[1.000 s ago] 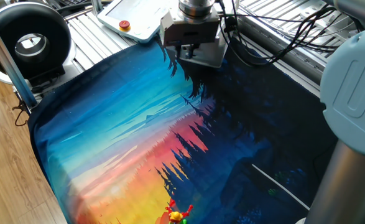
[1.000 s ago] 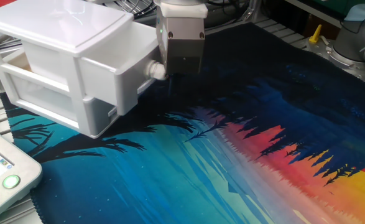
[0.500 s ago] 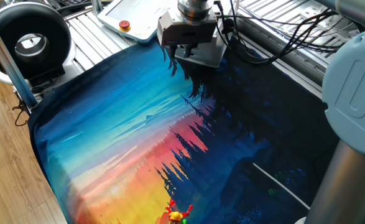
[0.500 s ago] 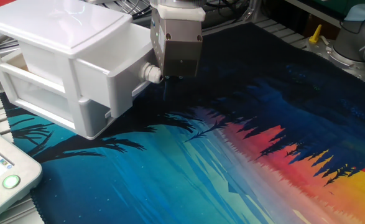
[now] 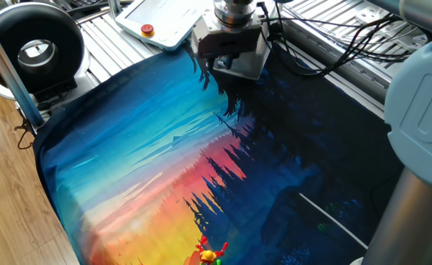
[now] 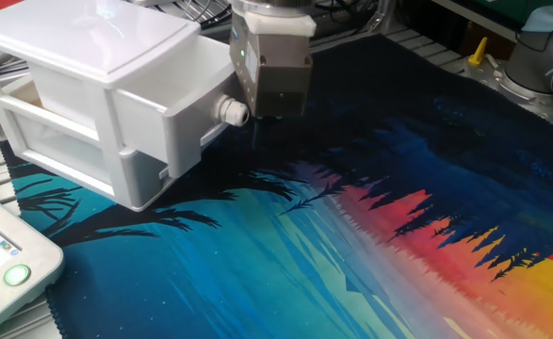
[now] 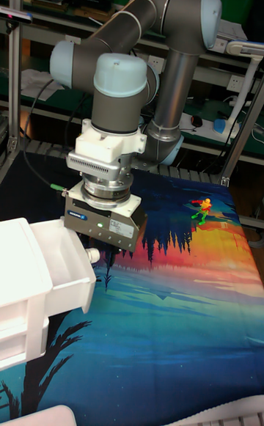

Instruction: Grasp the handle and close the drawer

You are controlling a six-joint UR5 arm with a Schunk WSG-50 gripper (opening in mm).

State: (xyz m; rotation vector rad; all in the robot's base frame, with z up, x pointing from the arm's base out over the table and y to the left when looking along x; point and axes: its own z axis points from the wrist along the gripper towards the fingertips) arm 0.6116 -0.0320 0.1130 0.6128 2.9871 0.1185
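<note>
The jaws (image 6: 257,127) hang just off the front of the drawer (image 6: 177,127), pointing down toward the printed mat (image 6: 370,245) that covers the bench. The drawer's small round handle (image 6: 231,111) sits right beside the lower edge of the grey jaw housing — touching it or very nearly so; from the other fixed view I cannot tell which. The fingers themselves are dark against the dark part of the mat, so whether the jaws are spread or pressed together cannot be made out in any view.

The drawer stands partly pulled out of its white plastic cabinet (image 6: 78,56), the front face jutting past the cabinet's side toward the jaws. In the tall fixed view the open drawer (image 7: 70,265) lies to the left of the jaws (image 7: 108,254), with the handle (image 7: 91,255) poking toward them at about the level of the housing's lower edge. The arm (image 7: 147,30) bends up and back behind.

In one fixed view the jaws (image 5: 219,73) are at the far edge of the mat (image 5: 164,162); the drawer is partly hidden behind them. Beyond the jaws lies a flat white panel with a red button (image 5: 148,30); well off to the side stands a black ring-shaped device (image 5: 35,48). A small toy figure (image 5: 210,254) lies on the mat's orange part, well apart from the jaws.
</note>
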